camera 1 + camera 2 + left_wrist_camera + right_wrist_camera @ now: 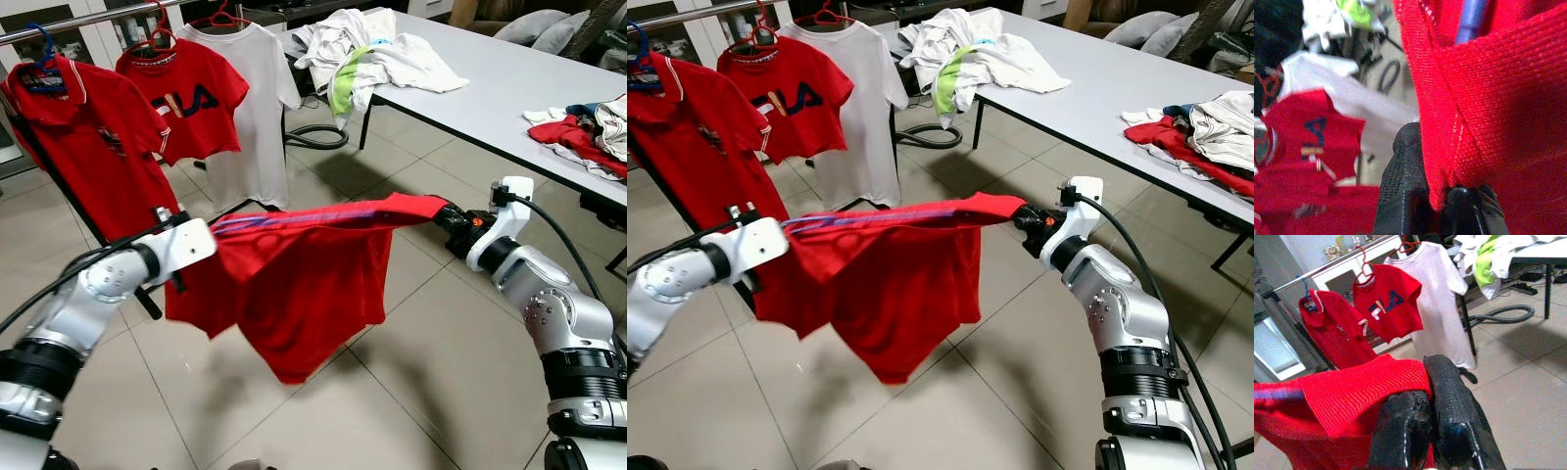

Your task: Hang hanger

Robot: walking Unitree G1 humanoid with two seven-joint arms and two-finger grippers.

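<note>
A red knit shirt threaded on a blue hanger stretches across the middle of the frame, held level between two silver arms; the left gripper at centre left has its black fingers clamped on the shirt's edge; the right gripper at centre right has its fingers together on the opposite shoulder of the fabric; a strip of the blue hanger shows along the shirt's top edge. By my reading the task is about midway: the shirt is carried on its hanger but not yet hung; the metal clothes rail in the upper left already bears a red polo shirt, a red FILA T-shirt and a white T-shirt; the carried hanger remains well apart from it. The floor is pale glossy tile; a grey worktop at upper right carries a heap of white and green clothes and a smaller pile of red and pale garments.
</note>
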